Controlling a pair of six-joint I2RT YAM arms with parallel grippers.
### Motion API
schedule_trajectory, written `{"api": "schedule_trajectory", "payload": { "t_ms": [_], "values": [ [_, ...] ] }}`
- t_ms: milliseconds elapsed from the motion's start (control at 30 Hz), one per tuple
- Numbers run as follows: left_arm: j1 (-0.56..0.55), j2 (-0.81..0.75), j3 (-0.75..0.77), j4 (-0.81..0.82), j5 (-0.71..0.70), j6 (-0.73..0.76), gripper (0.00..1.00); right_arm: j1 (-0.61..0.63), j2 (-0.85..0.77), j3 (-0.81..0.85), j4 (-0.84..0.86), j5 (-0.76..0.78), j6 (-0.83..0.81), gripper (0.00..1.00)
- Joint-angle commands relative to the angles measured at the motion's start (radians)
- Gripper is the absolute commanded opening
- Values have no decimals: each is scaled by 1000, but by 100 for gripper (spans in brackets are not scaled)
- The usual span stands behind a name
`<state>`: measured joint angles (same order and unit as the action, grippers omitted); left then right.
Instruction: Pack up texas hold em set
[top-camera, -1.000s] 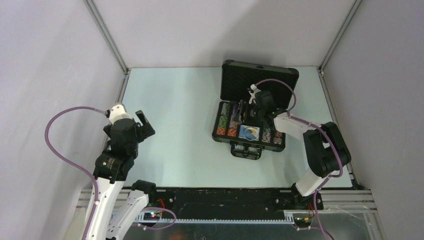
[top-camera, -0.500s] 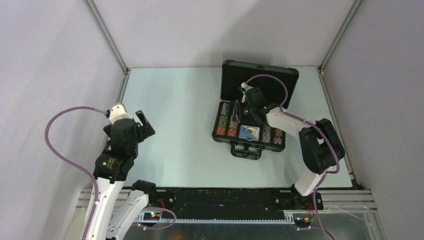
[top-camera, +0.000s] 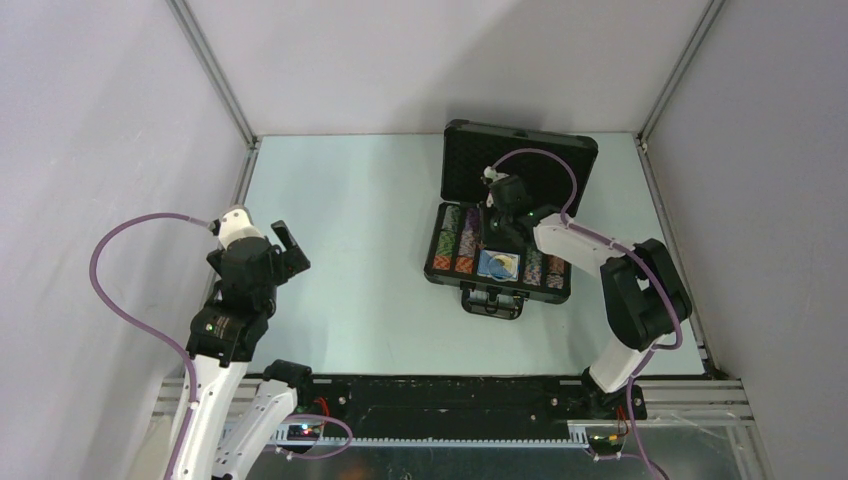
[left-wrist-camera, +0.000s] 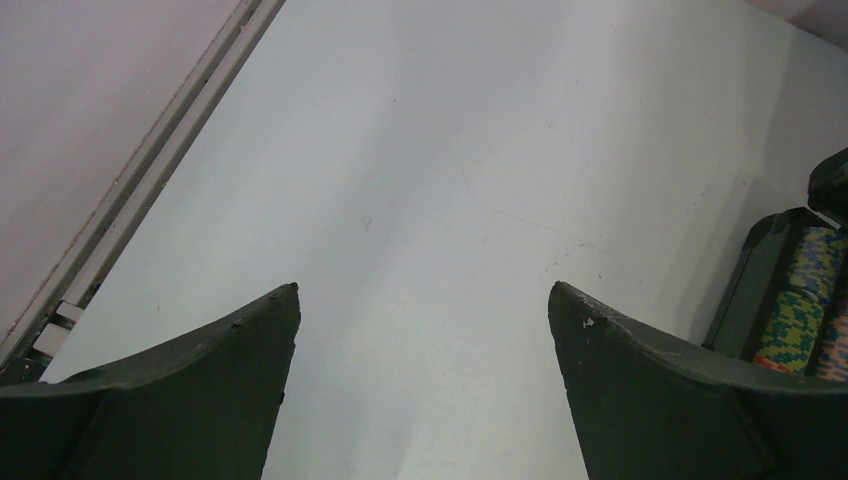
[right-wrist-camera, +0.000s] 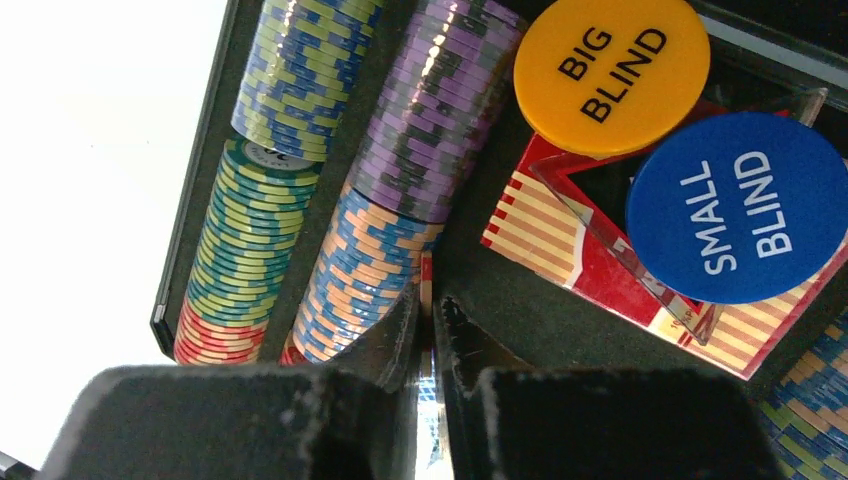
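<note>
Jaws all but closed on a thin red-white sliver (right-wrist-camera: 428, 268), gripped or not unclear, the right gripper (right-wrist-camera: 430, 305) dips into the case (top-camera: 436, 262) just right of the tabletop's (top-camera: 340, 230) centre. Chip rows (right-wrist-camera: 300, 70), card box (right-wrist-camera: 560, 235) and blind buttons (right-wrist-camera: 610, 70) lie packed. Its lid (top-camera: 470, 165) stands open near the back edge. Left gripper (left-wrist-camera: 422, 292) gapes empty over roomy tabletop.

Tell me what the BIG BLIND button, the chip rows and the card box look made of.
BIG BLIND button: likely hard plastic, smooth matt yellow face with printed lettering.
Chip rows: probably moulded plastic or clay composite, slightly glossy, striped edges catching light.
Card box: seemingly printed cardboard, red-and-cream stripes, flat sharp corner.
</note>
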<state>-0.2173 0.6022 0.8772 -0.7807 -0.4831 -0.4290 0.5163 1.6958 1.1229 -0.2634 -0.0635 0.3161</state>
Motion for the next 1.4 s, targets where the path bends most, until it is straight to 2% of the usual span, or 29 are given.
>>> {"api": "schedule_trajectory", "payload": {
  "t_ms": [0, 200, 367, 500, 600, 667, 867, 1000, 1100, 1367],
  "values": [
    [9, 3, 12, 12, 4, -9, 98, 7, -45, 11, -49, 36, -21, 8],
    [10, 5, 12, 11, 6, -9, 98, 5, -99, 11, -85, 115, -49, 5],
    [9, 6, 13, 11, 5, -9, 98, -6, -150, 12, -85, 96, -67, 0],
    [9, 5, 12, 11, 4, -9, 98, -5, -184, 11, -81, -30, -139, 0],
    [9, 8, 12, 11, 6, -9, 98, 32, -207, 12, -83, -197, -285, 0],
    [10, 6, 12, 11, 6, -9, 98, 78, -213, 12, -100, -253, -395, 0],
    [10, 7, 12, 11, 5, -9, 98, 172, -194, 12, -148, -305, -558, 0],
    [9, 8, 12, 12, 6, -9, 98, 219, -175, 11, -174, -274, -632, 0],
    [10, 8, 12, 11, 6, -9, 98, 255, -154, 11, -180, -184, -670, 0],
    [9, 8, 11, 11, 6, -7, 98, 269, -112, 11, -175, -77, -698, 0]
  ]
}}
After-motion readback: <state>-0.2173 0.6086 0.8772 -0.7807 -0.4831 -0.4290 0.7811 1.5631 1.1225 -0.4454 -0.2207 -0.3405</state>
